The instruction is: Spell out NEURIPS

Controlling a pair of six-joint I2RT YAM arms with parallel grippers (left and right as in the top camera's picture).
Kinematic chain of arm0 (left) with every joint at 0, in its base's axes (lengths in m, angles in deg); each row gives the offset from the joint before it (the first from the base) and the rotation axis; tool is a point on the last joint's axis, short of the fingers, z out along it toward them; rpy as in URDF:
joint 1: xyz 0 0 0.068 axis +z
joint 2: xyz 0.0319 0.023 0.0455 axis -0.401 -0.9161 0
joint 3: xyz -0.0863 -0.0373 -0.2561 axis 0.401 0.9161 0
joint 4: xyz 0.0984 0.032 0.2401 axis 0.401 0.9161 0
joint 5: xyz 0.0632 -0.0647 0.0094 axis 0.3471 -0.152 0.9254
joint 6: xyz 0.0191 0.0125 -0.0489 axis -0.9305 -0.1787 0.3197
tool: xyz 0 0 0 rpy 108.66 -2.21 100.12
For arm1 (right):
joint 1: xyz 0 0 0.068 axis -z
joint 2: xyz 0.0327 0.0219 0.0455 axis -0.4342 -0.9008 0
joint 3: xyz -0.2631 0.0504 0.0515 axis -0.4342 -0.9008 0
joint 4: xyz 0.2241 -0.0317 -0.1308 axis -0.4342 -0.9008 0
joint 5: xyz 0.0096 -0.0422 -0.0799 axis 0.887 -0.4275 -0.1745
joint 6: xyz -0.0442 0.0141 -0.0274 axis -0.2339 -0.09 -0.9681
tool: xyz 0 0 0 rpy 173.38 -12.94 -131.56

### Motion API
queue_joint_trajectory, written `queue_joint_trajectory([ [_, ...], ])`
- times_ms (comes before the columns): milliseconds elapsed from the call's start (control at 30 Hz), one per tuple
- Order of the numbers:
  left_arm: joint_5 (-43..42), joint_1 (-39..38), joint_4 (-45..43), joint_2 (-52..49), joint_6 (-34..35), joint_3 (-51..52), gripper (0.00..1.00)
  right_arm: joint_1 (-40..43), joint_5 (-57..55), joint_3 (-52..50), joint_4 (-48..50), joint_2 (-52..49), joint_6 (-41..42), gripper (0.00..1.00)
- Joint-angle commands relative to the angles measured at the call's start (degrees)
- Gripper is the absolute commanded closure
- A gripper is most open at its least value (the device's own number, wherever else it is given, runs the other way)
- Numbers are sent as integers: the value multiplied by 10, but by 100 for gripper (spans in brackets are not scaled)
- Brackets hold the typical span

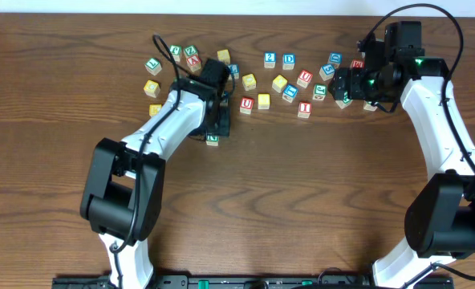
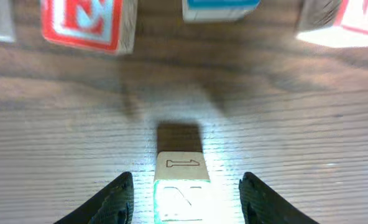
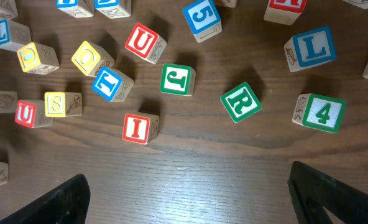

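A light cube with a green N (image 2: 179, 198) rests on the table between the fingers of my left gripper (image 2: 187, 199), with a gap on each side, so the gripper is open around it. From overhead the N cube (image 1: 212, 140) lies just below the left gripper (image 1: 214, 130). A red cube (image 2: 87, 22) lies further on. My right gripper (image 3: 190, 202) hangs wide open and empty over bare wood. Beyond it lie a red I (image 3: 138, 128), a green R (image 3: 240, 102) and a red U (image 3: 142, 42). The right gripper (image 1: 343, 88) hovers over the right-hand cubes.
Other cubes lie scattered across the far part of the table: a green 4 (image 3: 321, 112), a blue L (image 3: 311, 48), a blue 5 (image 3: 202, 17), a green J (image 3: 176, 79), a blue T (image 3: 109, 84) and a yellow S (image 3: 59, 104). A blue 2 (image 1: 269, 59) and D (image 1: 289, 59) lie mid-table.
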Motion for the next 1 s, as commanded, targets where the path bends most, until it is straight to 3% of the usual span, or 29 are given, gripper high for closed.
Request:
queue_joint_trajectory([
  [0, 7, 10, 12, 31, -1, -33, 46, 3, 0, -3, -1, 2, -6, 3],
  [533, 7, 113, 96, 178, -26, -76, 45, 3, 13, -3, 1, 2, -6, 1],
  [967, 8, 172, 93, 172, -30, -75, 45, 2, 21, -3, 21, 2, 53, 1],
])
